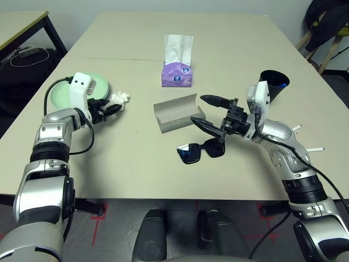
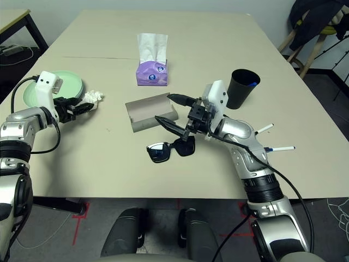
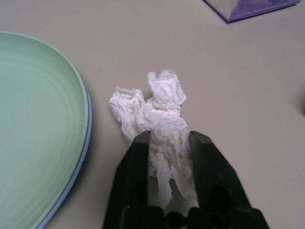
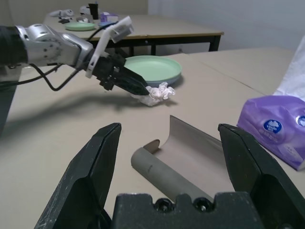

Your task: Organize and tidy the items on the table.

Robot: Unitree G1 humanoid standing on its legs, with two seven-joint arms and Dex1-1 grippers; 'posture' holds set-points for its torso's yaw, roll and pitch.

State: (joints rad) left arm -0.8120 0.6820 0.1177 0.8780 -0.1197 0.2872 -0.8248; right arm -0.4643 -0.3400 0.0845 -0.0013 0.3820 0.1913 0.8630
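Between the left gripper (image 3: 169, 143) fingers (image 3: 136, 162): crumpled white tissue wad (image 3: 152, 109), pinched at its near end, the rest bunched out past the fingertips and resting on the table (image 1: 136, 164). Closed down on soft paper, then, not fully shut. Just beside the wad, on the side away from the purple tissue box (image 1: 177, 73), pale-green plate (image 1: 62, 93) stacked on the pale-blue plate (image 3: 83, 143), rim close to the fingers.

Risks from here, as a judgement: thin hold on a loose tail of tissue, so could tear or slip free on the lift, leaving most of the wad behind. Could also brush the plate rim on a sideways swing and nudge the stack.

Over on the other side, right gripper (image 1: 210, 112) spread wide, holding nothing, fingers hanging above the table. Below and ahead of those fingers, grey glasses case (image 1: 177, 112) lying open, just past the fingertips. Under the lower finger, black sunglasses (image 1: 200, 151) flat on the table, untouched as far as can be told. Possible snag: a descending finger catching a temple arm and skidding the sunglasses away.
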